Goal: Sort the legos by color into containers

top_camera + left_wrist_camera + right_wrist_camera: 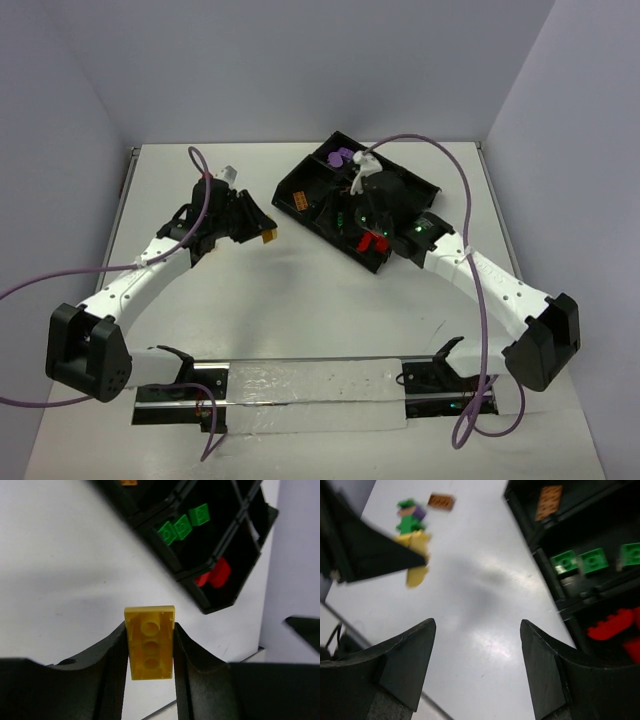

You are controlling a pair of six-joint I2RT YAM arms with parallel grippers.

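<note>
The left claw (258,230) is clamped on a yellow brick (150,650), pinched across its long sides with the hollow underside facing the wrist camera. It is held over the table (300,300), left of the tray (300,175) and apart from it. The right claw (476,630) hangs over the near part of the tray with its jaws wide apart and nothing between them; only bare table shows in the gap. In the tray, the nearest section holds the reds (215,573), about 2, though they blur together. Next come 3 greens (592,560) in a row, then the oranges (549,502) in the left section, then the purple pieces (340,157) in the far corner. Each colour keeps to its own section, so the sorting looks well over half done. What is left, as far as can be seen, includes the brick in hand, which probably belongs with the oranges. There is also a loose cluster (410,525) of green and purple on the table (too blurred to count, and hidden under the left arm in the top view), with 1 brown-orange brick (441,501) lying just beyond it.
</note>
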